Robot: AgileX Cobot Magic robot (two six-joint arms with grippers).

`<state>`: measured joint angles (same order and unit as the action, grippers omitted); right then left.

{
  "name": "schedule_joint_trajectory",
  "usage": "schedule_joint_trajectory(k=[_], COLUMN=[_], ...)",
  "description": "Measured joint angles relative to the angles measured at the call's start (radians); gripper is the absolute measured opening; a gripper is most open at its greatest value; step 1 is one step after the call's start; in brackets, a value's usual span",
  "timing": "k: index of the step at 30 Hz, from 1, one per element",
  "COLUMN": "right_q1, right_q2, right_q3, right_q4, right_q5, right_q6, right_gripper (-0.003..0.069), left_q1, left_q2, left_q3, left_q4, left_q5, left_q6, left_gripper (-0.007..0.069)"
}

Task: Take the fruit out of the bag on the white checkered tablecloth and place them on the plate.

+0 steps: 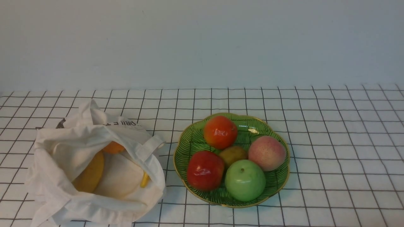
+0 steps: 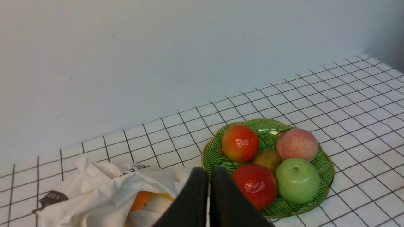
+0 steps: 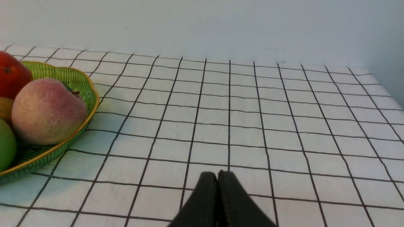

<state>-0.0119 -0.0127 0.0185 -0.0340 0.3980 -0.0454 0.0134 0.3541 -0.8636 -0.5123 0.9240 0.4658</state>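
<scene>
The white cloth bag (image 1: 94, 164) lies open at the left of the white checkered tablecloth (image 1: 331, 142). Inside it show a round orange fruit (image 1: 113, 147) and long yellow ones (image 1: 90, 173). The green gold-rimmed plate (image 1: 195, 140) stands to its right, with a small olive-brown fruit (image 1: 233, 155) lying in its middle among the apples. In the left wrist view my left gripper (image 2: 209, 171) is shut and empty, held above the bag (image 2: 104, 186) and beside the plate (image 2: 325, 164). Over bare cloth to the right of the plate (image 3: 79, 82), my right gripper (image 3: 217, 175) is shut and empty. Neither arm shows in the front view.
On the plate also sit two red apples (image 1: 220, 131) (image 1: 205, 170), a green apple (image 1: 245, 180) and a pink peach-like fruit (image 1: 267, 153). A pale wall (image 1: 202, 41) stands behind the table. The cloth's right edge (image 3: 385, 91) shows in the right wrist view.
</scene>
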Motion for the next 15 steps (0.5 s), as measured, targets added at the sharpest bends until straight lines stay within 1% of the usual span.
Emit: schedule_joint_trajectory(k=[5, 7, 10, 13, 15], right_q1=[0.0, 0.0, 0.0, 0.0, 0.0], right_q2=[0.0, 0.0, 0.0, 0.0, 0.0], right_q3=[0.0, 0.0, 0.0, 0.0, 0.0], right_q4=[0.0, 0.0, 0.0, 0.0, 0.0], right_q5=[0.0, 0.0, 0.0, 0.0, 0.0], right_q6=[0.0, 0.0, 0.0, 0.0, 0.0], right_gripper=[-0.0014, -0.0014, -0.0014, -0.0014, -0.0014], left_q1=[0.0, 0.0, -0.003, -0.022, -0.038], left_q2=[-0.069, -0.081, -0.085, -0.118, -0.164], left_q3=[0.0, 0.001, 0.014, 0.085, 0.172], left_q4=[0.008, 0.032, 0.039, 0.05, 0.07], left_q5=[0.01, 0.01, -0.013, -0.126, -0.219], left_q6=[0.016, 0.017, 0.017, 0.017, 0.015], left_gripper=[-0.0008, -0.0008, -0.0008, -0.0008, -0.0008])
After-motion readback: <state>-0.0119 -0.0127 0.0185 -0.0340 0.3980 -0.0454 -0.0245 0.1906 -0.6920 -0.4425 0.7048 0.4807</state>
